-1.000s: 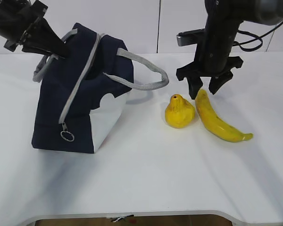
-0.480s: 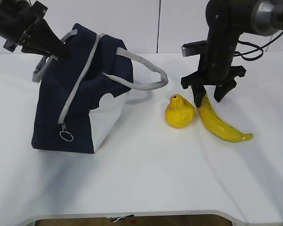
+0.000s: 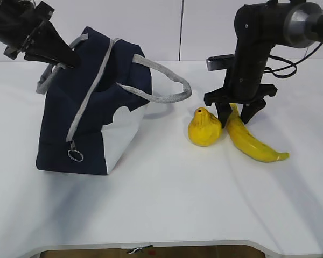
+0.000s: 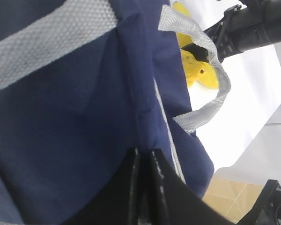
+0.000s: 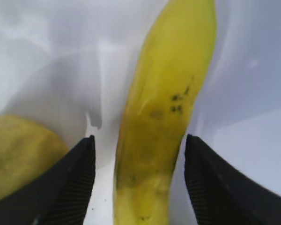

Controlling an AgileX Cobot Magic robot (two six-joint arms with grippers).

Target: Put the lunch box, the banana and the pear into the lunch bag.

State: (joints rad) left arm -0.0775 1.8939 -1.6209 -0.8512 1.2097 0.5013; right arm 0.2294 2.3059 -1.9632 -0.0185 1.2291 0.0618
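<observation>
White table (image 3: 167, 204), navy lunch bag (image 3: 91, 123) at left with its fabric pinched in the closed left gripper (image 4: 143, 161), right gripper (image 3: 234, 116) spread wide astride the banana (image 3: 250, 140), pear (image 3: 204, 128) just beside

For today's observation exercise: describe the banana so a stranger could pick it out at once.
On the white table, look right of the navy lunch bag to two yellow fruits. The banana is the long curved one on the right, between the open right claw's fingers, unlike the squat pear.
</observation>
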